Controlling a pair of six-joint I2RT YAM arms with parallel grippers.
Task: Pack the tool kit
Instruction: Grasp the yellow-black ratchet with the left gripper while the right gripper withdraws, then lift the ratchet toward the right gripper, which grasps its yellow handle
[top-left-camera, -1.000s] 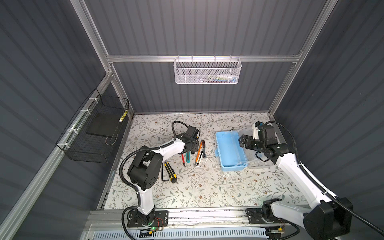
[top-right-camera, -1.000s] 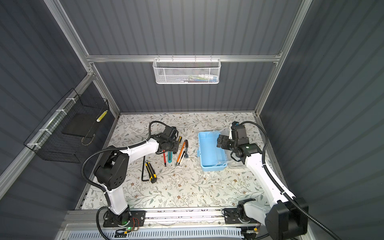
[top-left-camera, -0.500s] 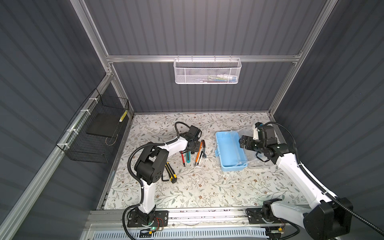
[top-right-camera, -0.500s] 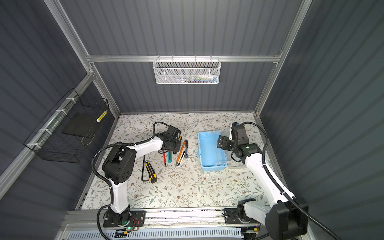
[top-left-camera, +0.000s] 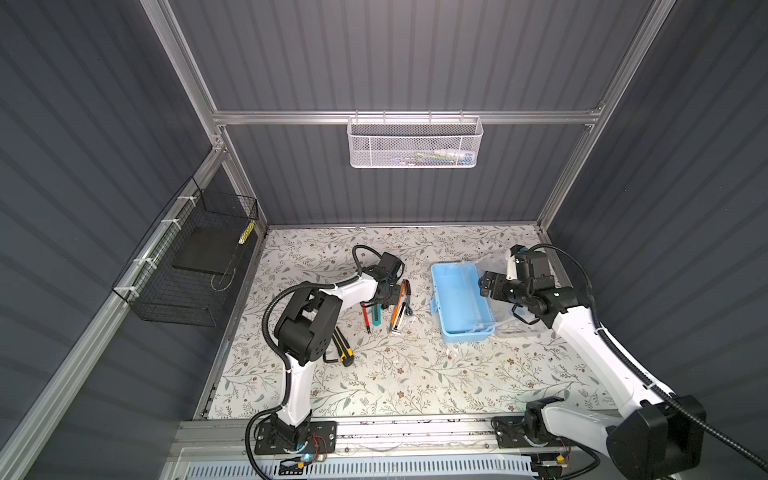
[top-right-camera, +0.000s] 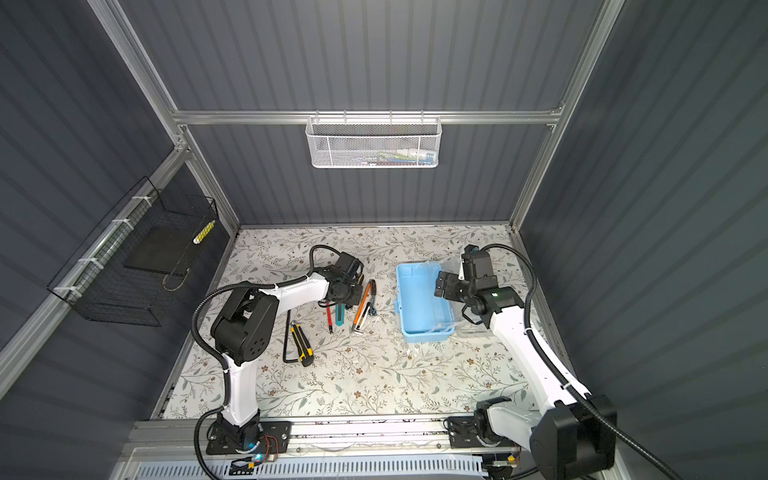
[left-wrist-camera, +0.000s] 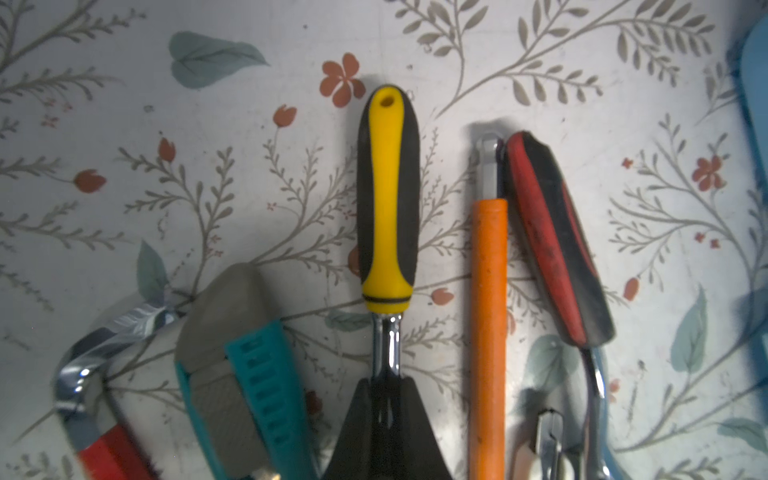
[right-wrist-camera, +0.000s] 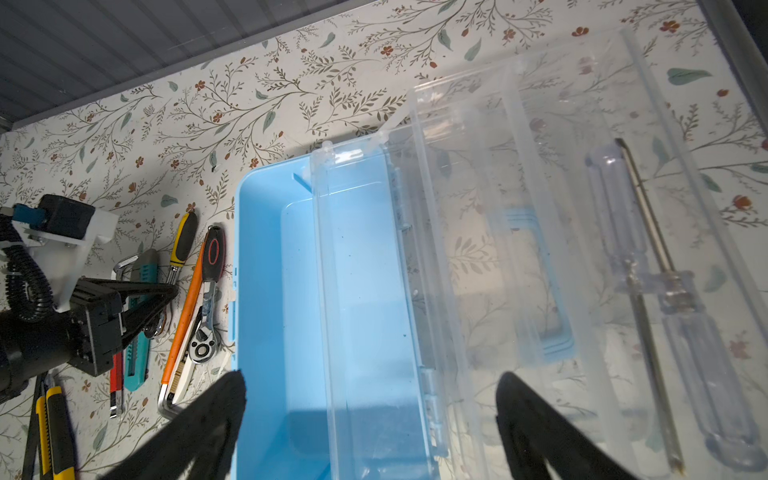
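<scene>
Left gripper (top-left-camera: 387, 301) has dropped onto the tool row and pinched shut since a second ago, and its elbow block has swung in nearer the tools. Right arm unchanged.

Left arm: base on the front rail, upper link standing up, white forearm reaching back and right, wrist pitched down at the table (top-left-camera: 415, 374). In the left wrist view the fingers (left-wrist-camera: 419, 440) meet on the chrome shank of the yellow-and-black screwdriver (left-wrist-camera: 388, 199), just below its handle. The handle lies on the table.

Neighbours in that row:
- teal knife (left-wrist-camera: 253, 374) on one side
- orange-sleeved hex key (left-wrist-camera: 489, 311) and red-and-black ratchet (left-wrist-camera: 557, 237) on the other, near the gripped screwdriver but apart from it
- red-sleeved hex key just beyond the teal knife

Yellow knife (top-right-camera: 301, 345) and black hex key (top-right-camera: 286, 343) lie together nearer the front, apart from the row.

Right arm: forearm slants up from the front right base toward the back, wrist bent left. Right gripper (right-wrist-camera: 370, 376) hangs over the blue box (right-wrist-camera: 266, 291) with its jaws spread wide, released. The box sits on the table right of the tools, open. Its clear lid (right-wrist-camera: 540, 187) is folded out flat on the side away from them, under the right wrist. Two clear-handled screwdrivers show through the lid; can't tell if they are in it or under it.
</scene>
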